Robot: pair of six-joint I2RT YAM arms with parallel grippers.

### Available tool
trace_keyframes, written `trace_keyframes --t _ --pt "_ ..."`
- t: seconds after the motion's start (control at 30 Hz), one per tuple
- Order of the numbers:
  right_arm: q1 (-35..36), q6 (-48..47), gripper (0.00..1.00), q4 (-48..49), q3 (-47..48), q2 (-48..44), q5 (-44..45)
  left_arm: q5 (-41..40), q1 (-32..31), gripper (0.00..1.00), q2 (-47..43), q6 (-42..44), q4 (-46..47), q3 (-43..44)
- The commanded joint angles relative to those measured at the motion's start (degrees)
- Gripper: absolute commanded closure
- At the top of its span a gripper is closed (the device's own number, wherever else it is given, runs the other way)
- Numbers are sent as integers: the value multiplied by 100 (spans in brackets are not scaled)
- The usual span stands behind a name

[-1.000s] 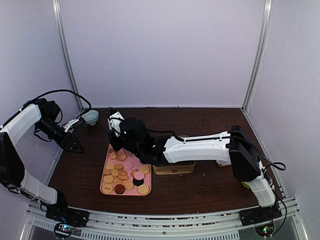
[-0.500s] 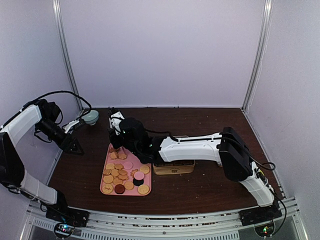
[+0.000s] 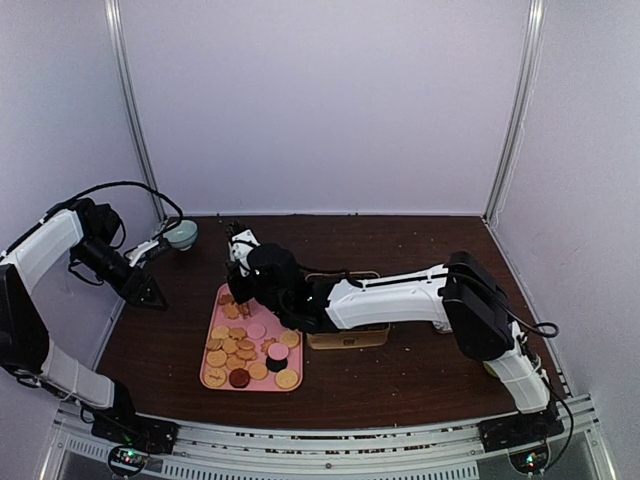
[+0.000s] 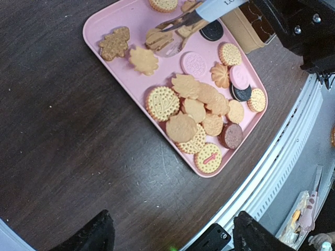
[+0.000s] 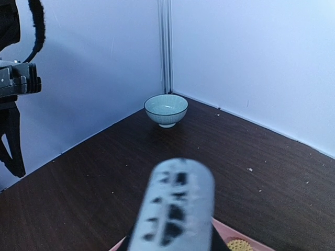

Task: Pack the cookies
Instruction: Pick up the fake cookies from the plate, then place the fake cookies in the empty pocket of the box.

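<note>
The cookies (image 4: 193, 112) are light and crumbly; I'd pinch edges softly. My right gripper (image 3: 241, 263) holds the tongs (image 4: 183, 21), tips nearly shut around one. My left gripper (image 4: 172, 236) is wide open, empty.

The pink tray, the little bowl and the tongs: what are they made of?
The pink tray looks like plastic: smooth, matte, rounded corners. The bowl is likely glazed ceramic: pale green, glossy. The tongs have shiny metal-looking tips; the white handle may be plastic.

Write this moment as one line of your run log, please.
phase: picking | right gripper: holding tongs, tips at tan cookie on pink tray | left gripper: open, empty, left of tray
</note>
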Motion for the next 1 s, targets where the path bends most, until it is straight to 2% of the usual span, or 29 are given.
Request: trace_keyframes --t 0.0,0.07,0.13,0.47,0.8,0.97 --pt "-19 -35 84 -62 -306 -395 193 85 48 19 32 64 -88 -36" --pt "-25 -65 95 17 -388 -574 308 88 45 20 32 59 -89 -35" --pt "-40 -145 100 83 -457 -768 340 79 45 20 40 66 -104 -16" --pt "-193 -716 100 443 -1514 -2186 338 93 46 20 83 47 -74 -29" --pt "-724 -713 100 461 -3360 -3568 437 118 45 20 102 26 -55 4" --pt "-864 -611 100 437 -3799 -3823 319 122 45 20 110 18 -34 12"
